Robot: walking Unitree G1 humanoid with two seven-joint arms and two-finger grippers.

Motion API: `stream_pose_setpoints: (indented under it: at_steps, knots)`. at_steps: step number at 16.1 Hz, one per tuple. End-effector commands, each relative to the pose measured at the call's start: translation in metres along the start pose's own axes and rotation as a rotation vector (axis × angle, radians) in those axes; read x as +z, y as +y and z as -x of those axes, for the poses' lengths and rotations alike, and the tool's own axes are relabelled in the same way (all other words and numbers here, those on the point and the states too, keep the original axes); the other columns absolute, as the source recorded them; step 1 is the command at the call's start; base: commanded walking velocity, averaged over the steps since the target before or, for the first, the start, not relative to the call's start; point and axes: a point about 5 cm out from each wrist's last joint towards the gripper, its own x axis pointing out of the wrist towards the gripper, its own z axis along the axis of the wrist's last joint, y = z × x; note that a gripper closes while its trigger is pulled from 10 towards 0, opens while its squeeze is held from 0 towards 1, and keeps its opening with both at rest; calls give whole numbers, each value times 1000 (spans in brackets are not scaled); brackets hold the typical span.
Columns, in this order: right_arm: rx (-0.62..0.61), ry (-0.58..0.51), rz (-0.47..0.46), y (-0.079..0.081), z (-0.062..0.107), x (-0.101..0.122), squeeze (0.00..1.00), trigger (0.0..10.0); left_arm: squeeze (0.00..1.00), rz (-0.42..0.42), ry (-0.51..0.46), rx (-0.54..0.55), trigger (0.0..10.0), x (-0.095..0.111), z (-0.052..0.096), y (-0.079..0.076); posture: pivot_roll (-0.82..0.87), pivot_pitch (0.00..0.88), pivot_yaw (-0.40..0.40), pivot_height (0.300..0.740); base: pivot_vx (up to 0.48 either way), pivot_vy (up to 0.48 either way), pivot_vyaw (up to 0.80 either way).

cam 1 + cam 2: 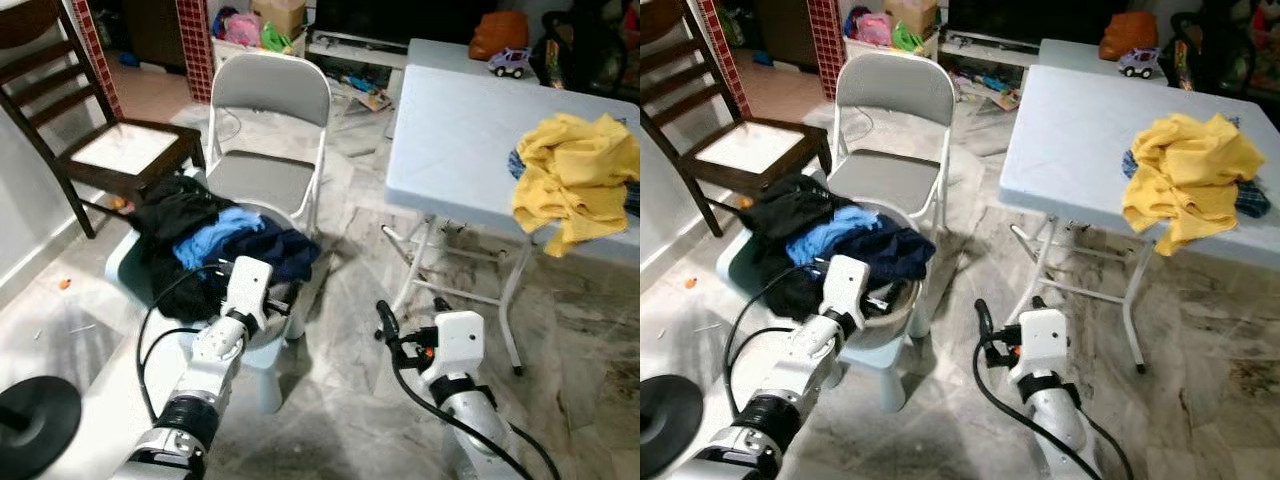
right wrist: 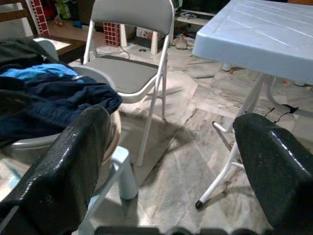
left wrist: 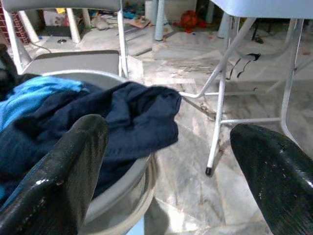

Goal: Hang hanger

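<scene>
Left eye view, lower centre: the left gripper (image 1: 288,298) is hovering at the rim of a grey basin (image 3: 132,191) heaped with black, navy and blue clothes (image 1: 215,235), its fingers (image 3: 68,166) gaping wide and gripping nothing. The right gripper (image 1: 384,322) is held level beside the white folding table (image 1: 450,130), likewise spread wide and empty. Where the hanger is lying cannot be told.
</scene>
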Motion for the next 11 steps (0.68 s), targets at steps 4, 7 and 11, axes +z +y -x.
stream_pose_setpoints:
  at_steps: [4,7,11]
  knots:
    - [25,-2,3,2,-1,1,0,10000,0,-2,-22,-14,10000,5,-1,1,51,29,-81,740,466,0,0]
    - [24,-4,3,3,-2,1,0,10000,0,-8,-22,-24,10000,5,-1,1,51,30,-77,740,465,0,0]
    - [29,3,2,5,0,-1,0,10000,0,-30,-1,6,10000,1,0,1,52,37,-79,740,222,0,0]
